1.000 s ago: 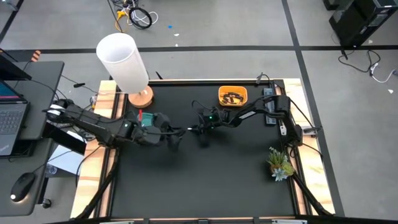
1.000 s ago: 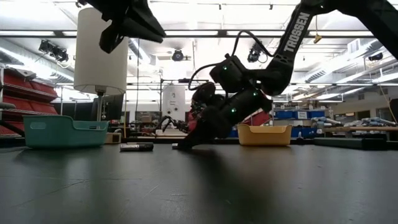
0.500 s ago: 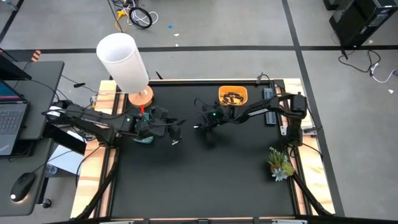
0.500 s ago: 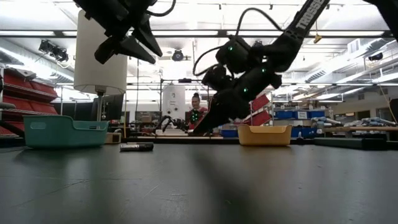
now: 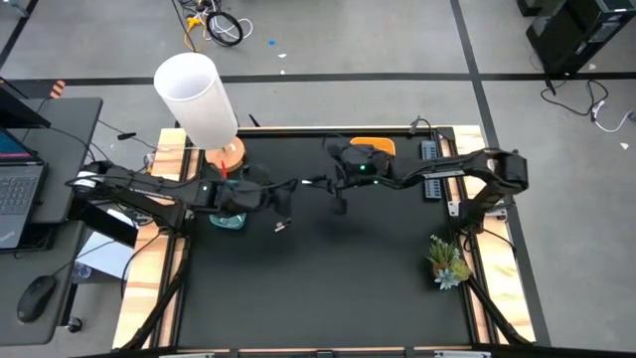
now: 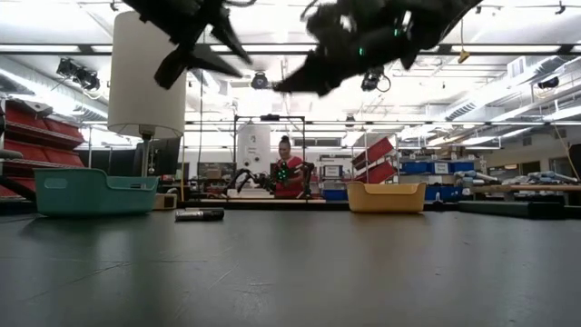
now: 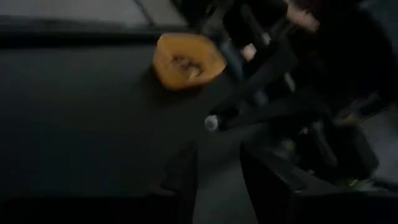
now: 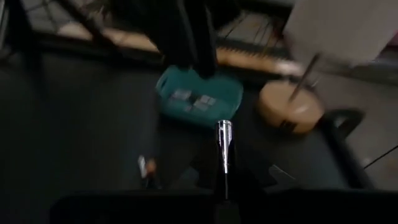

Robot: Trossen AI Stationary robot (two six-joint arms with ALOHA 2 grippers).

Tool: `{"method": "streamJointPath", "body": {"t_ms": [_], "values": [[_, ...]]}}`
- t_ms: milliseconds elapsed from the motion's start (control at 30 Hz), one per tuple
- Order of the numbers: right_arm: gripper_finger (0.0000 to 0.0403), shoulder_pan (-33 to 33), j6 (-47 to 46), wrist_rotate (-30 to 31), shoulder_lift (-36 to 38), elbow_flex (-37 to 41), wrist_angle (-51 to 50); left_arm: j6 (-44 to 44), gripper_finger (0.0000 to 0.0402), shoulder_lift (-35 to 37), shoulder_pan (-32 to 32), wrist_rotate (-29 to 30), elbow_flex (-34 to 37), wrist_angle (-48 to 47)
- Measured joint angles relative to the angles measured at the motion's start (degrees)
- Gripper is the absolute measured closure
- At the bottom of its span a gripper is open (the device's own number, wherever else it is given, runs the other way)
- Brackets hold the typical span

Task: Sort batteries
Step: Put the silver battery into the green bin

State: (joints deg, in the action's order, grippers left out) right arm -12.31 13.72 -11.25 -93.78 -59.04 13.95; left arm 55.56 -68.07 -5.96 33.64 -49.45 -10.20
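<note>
My right gripper (image 5: 318, 183) hangs high over the table's far middle, shut on a silver battery (image 8: 224, 144). The battery's tip (image 7: 212, 122) points toward the left arm. My left gripper (image 5: 283, 197) is also raised, just left of it, open and empty (image 7: 217, 180). Partly under the left arm, a teal bowl (image 8: 199, 96) with several batteries stands on the mat. An orange bowl (image 7: 186, 59) holding dark batteries sits at the far edge, half hidden by the right arm. One loose battery (image 5: 279, 227) lies flat on the mat (image 6: 200, 214). My right gripper pinches the silver battery by its rear end (image 8: 224, 173) between its two fingers. The battery lies along the fingers and sticks out past their tips. The fingers reach from the table's right, slanting a little down. The battery is lifted well clear of the mat.
A white lamp (image 5: 197, 97) on a round wooden base (image 8: 292, 111) stands at the far left corner. A green plant sprig (image 5: 447, 261) sits at the right edge. A dark strip (image 5: 431, 171) lies at the far right. The mat's near half (image 5: 328, 288) is bare.
My right gripper has risen steeply from the mat with the silver battery, which is now lifted clear, and has drifted toward the far edge. My left gripper has swung toward the far edge and its fingers have spread wider.
</note>
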Motion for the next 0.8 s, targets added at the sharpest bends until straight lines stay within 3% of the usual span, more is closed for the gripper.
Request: {"method": "streamJointPath", "body": {"t_ms": [200, 367, 567, 800], "values": [[0.0373, -1.02, -3.52, 5.87, 4.93, -0.66, 0.48, -8.76, 0.024, 0.3, 2.57, 8.47, -0.02, 12.95], [0.0373, -2.17, -3.5, 13.31, 8.0, -0.73, 3.38, -23.83, 0.021, 0.6, 4.78, 16.55, -0.04, 29.38], [0.0373, -1.74, -3.52, 16.31, 7.74, -4.19, 6.5, -33.1, 0.0202, -0.98, 9.13, 15.13, -0.04, 45.36], [0.0373, -0.46, -3.19, 19.04, 6.6, -9.89, 7.18, -31.17, 0.0202, -1.7, 13.06, 9.86, -0.04, 53.48]]}}
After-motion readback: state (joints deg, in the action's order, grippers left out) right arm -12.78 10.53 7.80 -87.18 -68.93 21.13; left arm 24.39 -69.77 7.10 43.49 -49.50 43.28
